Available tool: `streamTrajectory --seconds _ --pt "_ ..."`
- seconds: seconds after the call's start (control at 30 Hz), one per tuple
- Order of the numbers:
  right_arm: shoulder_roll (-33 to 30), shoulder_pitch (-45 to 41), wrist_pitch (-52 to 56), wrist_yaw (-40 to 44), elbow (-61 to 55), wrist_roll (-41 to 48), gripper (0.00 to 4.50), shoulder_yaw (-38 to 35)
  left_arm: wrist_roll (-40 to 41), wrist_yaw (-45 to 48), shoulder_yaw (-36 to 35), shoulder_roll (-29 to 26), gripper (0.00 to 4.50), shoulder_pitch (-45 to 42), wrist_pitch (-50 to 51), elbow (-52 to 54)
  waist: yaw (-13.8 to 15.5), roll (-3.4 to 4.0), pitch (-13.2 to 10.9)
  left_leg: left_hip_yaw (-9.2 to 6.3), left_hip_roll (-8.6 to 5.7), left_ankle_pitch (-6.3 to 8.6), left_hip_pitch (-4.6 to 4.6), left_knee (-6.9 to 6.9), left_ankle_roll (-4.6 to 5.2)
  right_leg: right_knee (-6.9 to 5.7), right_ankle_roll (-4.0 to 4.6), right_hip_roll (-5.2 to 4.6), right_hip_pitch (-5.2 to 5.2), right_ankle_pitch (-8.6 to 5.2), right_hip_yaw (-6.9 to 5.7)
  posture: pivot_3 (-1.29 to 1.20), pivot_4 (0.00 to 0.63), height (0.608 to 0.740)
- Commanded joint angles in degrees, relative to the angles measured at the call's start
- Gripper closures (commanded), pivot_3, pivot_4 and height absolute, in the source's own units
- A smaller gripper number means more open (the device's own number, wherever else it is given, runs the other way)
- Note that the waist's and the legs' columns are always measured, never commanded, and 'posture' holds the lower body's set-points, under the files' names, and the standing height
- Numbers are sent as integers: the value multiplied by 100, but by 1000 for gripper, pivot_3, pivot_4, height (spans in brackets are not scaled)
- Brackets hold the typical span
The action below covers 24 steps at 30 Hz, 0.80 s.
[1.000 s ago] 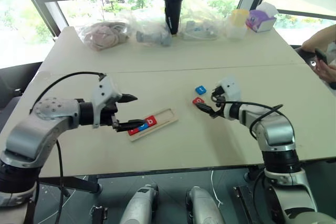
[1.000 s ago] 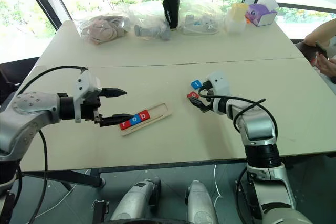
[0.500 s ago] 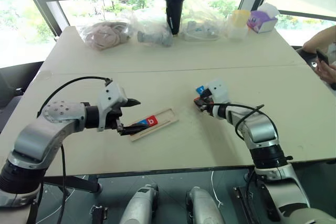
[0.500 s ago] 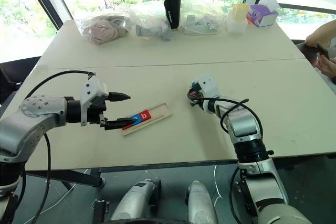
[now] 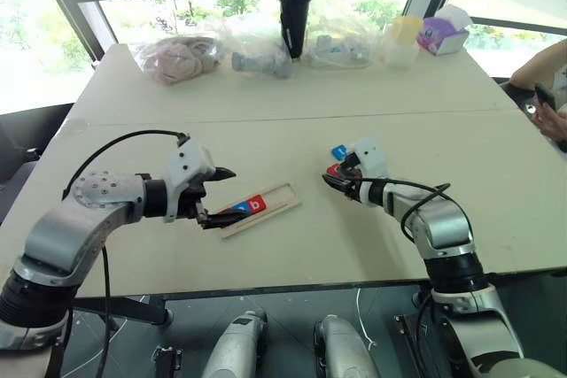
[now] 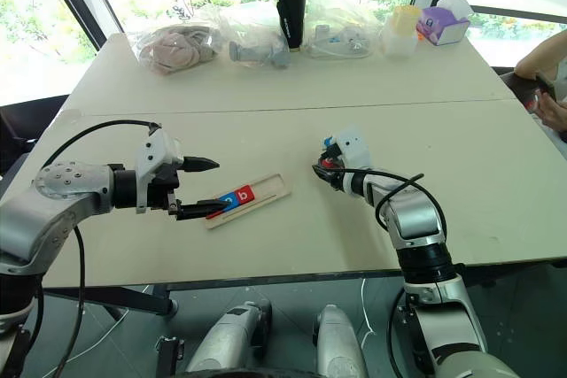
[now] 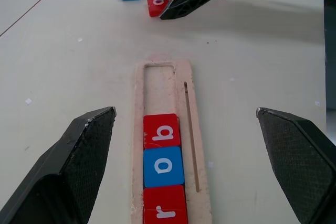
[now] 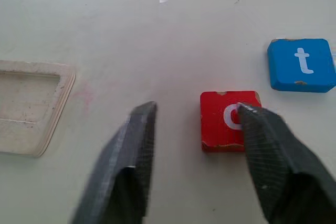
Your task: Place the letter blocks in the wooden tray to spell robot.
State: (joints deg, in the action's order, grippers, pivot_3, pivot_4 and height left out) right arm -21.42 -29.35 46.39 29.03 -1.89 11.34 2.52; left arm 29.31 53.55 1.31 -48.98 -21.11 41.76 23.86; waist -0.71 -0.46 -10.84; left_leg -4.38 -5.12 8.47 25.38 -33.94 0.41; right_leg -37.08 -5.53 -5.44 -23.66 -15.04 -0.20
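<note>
1. The tray lies on the worktop near its front edge, at about 7 o'clock from the worktop's centre. Three blocks fill its left end: red r, blue o, red b. The right end is bare wood.
2. The loose red o and blue t lie flat on the worktop at about 2 o'clock from the tray, near each other but apart, with bare surface between them and the tray's open end.
3. The left gripper hangs over the tray's left end with its jaws spread wide, holding nothing.
4. The right gripper sits low over the red o, jaws parted. One finger overlaps the block's edge and the other stands clear of it; whether it touches the block is hard to tell.
5. The bags, black cup and boxes crowd the far edge at 12 o'clock; the near right of the worktop is open.
6. Half a second ago the right jaws were bunched over the red o; now they are apart, the block still lying flat. The left gripper and the tray are as before.
</note>
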Motion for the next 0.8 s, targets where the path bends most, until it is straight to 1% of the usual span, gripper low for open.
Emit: streamTrajectory --seconds 0.03,0.2,0.47,0.5,0.57,0.6,0.63,0.67,0.7,0.8 --pt "-108 -99 -33 -21 -257 89 433 -210 -4 23 -53 -39 0 -100 -62 138 1 0 0 0 0 0 0 0 0 0 0 0 0 0 0 0 150 740" --pt "-167 -74 -196 -82 7 -17 433 -160 -13 31 -45 -41 0 -101 -59 133 -1 0 0 0 0 0 1 1 0 1 1 0 -1 -1 0 0 150 740" --pt "-27 -198 -552 -67 736 -153 433 39 -20 23 -41 -40 0 -90 -54 138 -6 0 0 0 0 -1 0 1 1 1 1 0 0 0 0 0 150 740" --pt "-9 -225 -581 -78 796 -159 668 35 -18 22 -48 -45 0 -87 -50 143 -13 0 0 0 0 0 0 1 0 1 1 0 0 -1 0 0 150 740" --pt "0 -258 -601 -34 816 -146 1312 44 -4 36 -79 -76 0 -71 -40 162 -16 0 0 0 1 0 0 1 0 1 1 1 0 0 0 0 150 740" --pt "12 -272 -577 -30 801 -129 1873 37 4 53 -96 -104 0 -56 -33 176 -14 0 0 0 1 -1 0 1 2 1 1 1 0 0 0 0 150 740" --pt "18 -282 -561 -30 788 -123 2329 35 7 72 -108 -129 0 -41 -32 188 -14 0 0 0 1 -1 0 1 2 1 1 1 0 0 0 0 150 740" --pt "29 -287 -539 -38 773 -118 2950 31 6 92 -114 -153 0 -30 -36 195 -14 0 0 0 1 -4 0 2 6 0 0 1 -1 0 0 0 150 740" --pt "37 -287 -509 -42 757 -113 3355 31 6 106 -118 -170 0 -24 -41 198 -13 0 0 0 1 -4 0 2 6 1 0 1 -1 0 0 0 150 740" --pt "51 -277 -436 -102 707 -129 3341 22 -3 139 -112 -200 0 -34 -69 186 -11 0 0 0 1 -2 0 2 4 1 0 1 -1 0 0 0 150 740"
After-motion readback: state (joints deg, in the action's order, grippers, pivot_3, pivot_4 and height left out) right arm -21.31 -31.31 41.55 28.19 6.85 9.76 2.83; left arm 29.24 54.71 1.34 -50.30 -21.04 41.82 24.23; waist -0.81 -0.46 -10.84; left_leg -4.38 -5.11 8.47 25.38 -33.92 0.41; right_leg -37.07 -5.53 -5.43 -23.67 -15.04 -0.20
